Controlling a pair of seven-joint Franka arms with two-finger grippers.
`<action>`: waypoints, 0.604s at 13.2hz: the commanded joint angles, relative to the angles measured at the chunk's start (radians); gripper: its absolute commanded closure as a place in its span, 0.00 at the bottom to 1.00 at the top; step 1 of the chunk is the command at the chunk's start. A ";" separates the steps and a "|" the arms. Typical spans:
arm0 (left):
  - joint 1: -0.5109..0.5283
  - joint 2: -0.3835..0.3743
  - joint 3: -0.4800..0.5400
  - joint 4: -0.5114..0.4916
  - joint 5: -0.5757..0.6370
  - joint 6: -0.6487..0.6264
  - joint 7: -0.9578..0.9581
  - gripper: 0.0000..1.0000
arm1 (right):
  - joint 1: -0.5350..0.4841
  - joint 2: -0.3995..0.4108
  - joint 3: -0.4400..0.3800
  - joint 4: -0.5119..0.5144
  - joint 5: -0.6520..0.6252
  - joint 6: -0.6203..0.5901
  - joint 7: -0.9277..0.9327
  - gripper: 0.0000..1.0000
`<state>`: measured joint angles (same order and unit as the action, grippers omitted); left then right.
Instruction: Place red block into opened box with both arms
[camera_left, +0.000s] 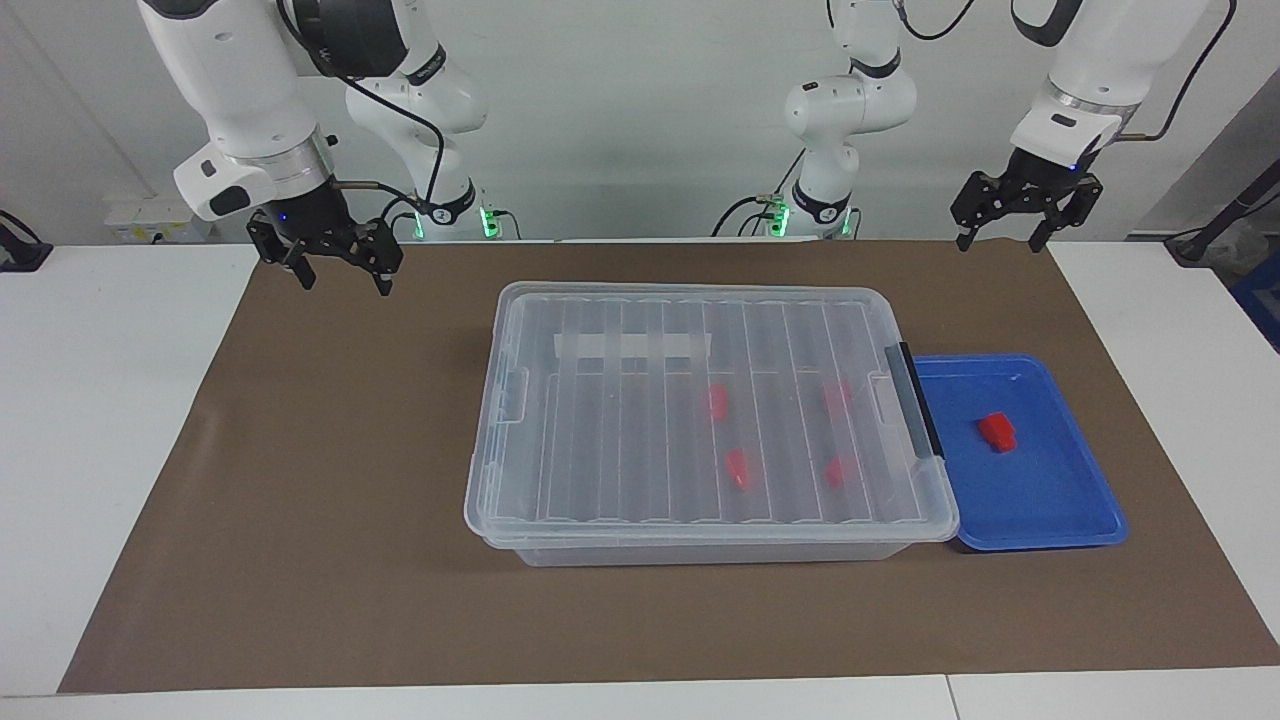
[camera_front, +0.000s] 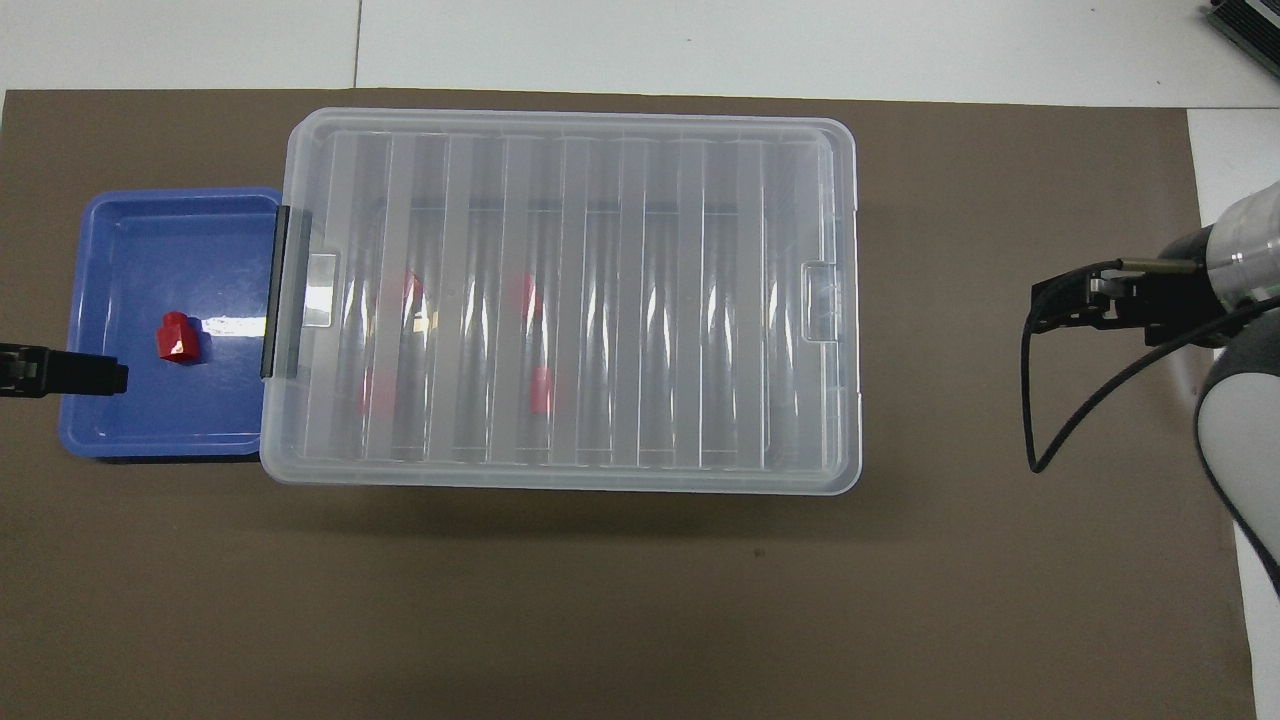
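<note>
A: Start at the left end effector. What is it doing?

B: It hangs in the air over the mat's edge at the left arm's end of the table, fingers spread, gripping nothing. In the overhead view only its black tip shows, at the edge of the blue tray.

A: And the red block?

B: It lies loose in that tray, roughly mid-floor, below the left end effector and farther from the robots than it. Its long axis seems to run slantwise to the tray's walls, the narrower end away from the robots.

A: The right end effector?

B: Also spread and empty, raised over the mat at the right arm's end, well apart from the block, with the box between them.

A: So the left arm is nearer.

B: Clearly. But the box's ribbed lid is on, with four more red blocks visible through it. I judge the right arm's part is the lid, a plain tab being on that end.
</note>
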<state>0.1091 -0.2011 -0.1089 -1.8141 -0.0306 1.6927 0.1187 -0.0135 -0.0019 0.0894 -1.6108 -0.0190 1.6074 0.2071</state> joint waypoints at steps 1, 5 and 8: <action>-0.122 0.027 0.102 -0.001 -0.021 0.031 -0.008 0.00 | -0.010 -0.006 0.006 0.003 0.017 -0.007 -0.017 0.00; -0.186 0.058 0.153 -0.002 -0.043 0.053 -0.028 0.00 | -0.002 -0.007 0.009 -0.026 0.017 0.048 -0.009 0.00; -0.187 0.077 0.158 -0.001 -0.043 0.051 -0.028 0.00 | 0.035 -0.003 0.012 -0.095 0.017 0.158 0.052 0.05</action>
<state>-0.0537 -0.1336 0.0230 -1.8145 -0.0594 1.7317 0.1034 0.0056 0.0007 0.0943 -1.6415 -0.0170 1.6876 0.2169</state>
